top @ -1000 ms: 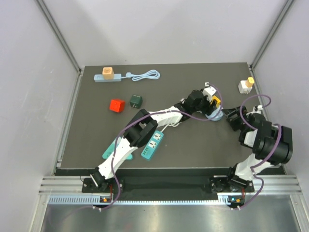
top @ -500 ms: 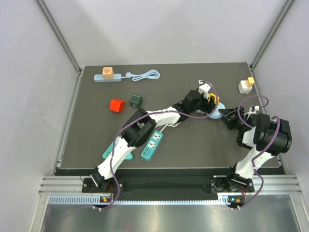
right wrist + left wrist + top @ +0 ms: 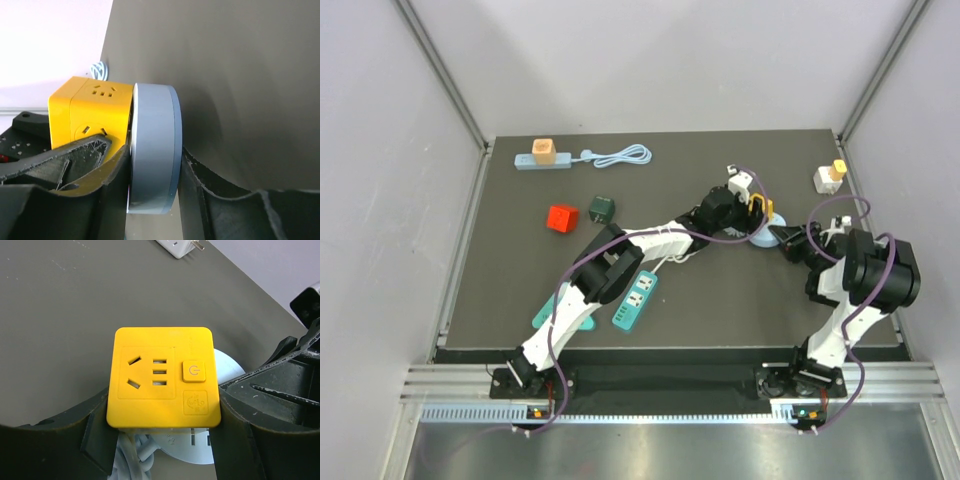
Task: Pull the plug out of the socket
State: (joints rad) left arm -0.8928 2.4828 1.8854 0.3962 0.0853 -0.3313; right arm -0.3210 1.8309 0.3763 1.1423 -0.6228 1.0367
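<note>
**Item:** yellow plug cube [image 3: 150, 350]; square faces, rounded corners; one face shows pin slots and a power button; mated to a pale blue-grey round socket [image 3: 155, 115], a thick-rimmed disc, with white cord [image 3: 134, 460] showing under the cube.

**Location:** right half of the desk [image 3: 520, 260], toward the far right corner; apart from the white adapter [image 3: 828, 179] there; whether it rests on the desk or is lifted cannot be told.

**Left gripper** [image 3: 165, 412]: clamped on two opposite sides of the cube.

**Right gripper** [image 3: 152, 165]: narrowed onto the disc, a finger against each flat face.

**Hazards, as judged:** the smooth disc may slip from the fingers under a straight pull; a skewed pull could bind the pins; the cube could twist in the left grip; the cord may snag.
</note>
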